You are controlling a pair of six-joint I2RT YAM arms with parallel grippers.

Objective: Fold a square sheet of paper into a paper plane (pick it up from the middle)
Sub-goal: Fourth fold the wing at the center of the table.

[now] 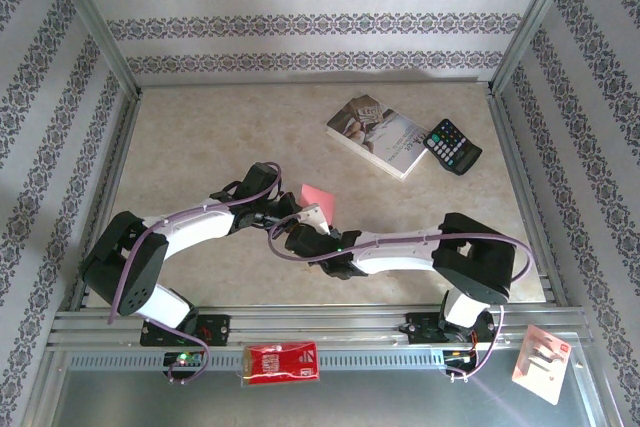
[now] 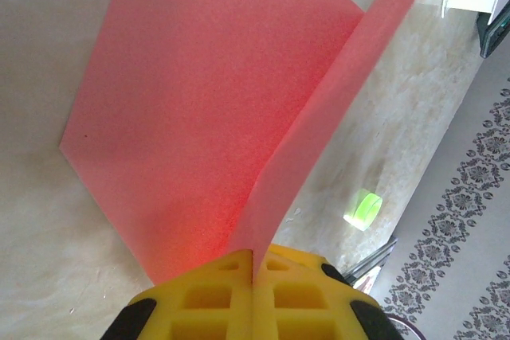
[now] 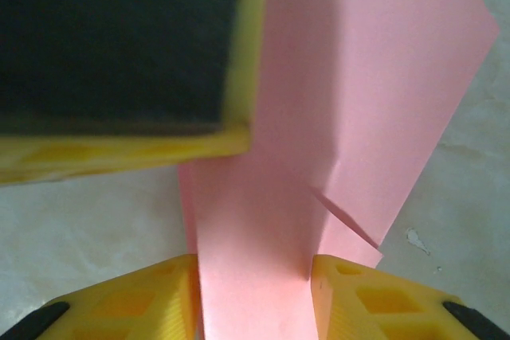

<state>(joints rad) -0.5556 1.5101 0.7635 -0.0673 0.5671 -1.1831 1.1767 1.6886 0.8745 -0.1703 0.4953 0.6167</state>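
Note:
The square sheet of paper (image 1: 318, 195), pink-red and folded along a crease, hangs over the middle of the table between both arms. My left gripper (image 2: 255, 264) is shut on the crease. One panel (image 2: 199, 93) spreads out to the left and the other stands on edge. My right gripper (image 3: 255, 276) faces it from the right (image 1: 305, 232), its yellow fingers (image 3: 374, 296) standing apart. A flat band of the sheet (image 3: 351, 85) runs between them. The left gripper's black-padded finger (image 3: 119, 45) sits at the upper left of the right wrist view.
A paperback book (image 1: 378, 135) and a black calculator (image 1: 452, 145) lie at the back right. A small red packet (image 1: 282, 362) and a pale pink-orange card (image 1: 540, 362) rest on the metal rail in front. A small green patch of glare shows in the left wrist view.

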